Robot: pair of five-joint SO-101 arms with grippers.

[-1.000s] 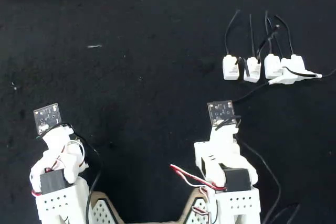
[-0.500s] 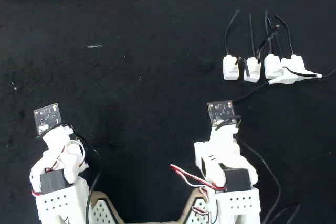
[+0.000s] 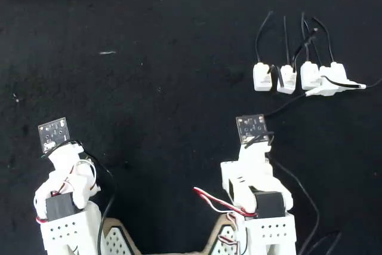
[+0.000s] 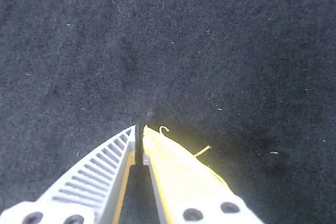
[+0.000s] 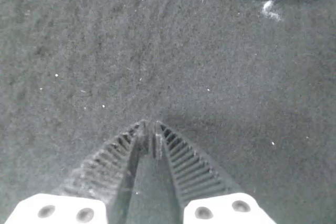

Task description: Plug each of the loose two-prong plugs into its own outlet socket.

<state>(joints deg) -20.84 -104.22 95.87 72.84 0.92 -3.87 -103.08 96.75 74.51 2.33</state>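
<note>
Well apart, plugs (image 3: 287, 79) far beyond right claw (image 5: 150, 129)

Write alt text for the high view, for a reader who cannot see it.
A cluster of small white plug and socket pieces with black cords lies at the far right of a black table. At the near edge, one white arm and a second white arm sit folded side by side, well apart from the cluster.
</note>
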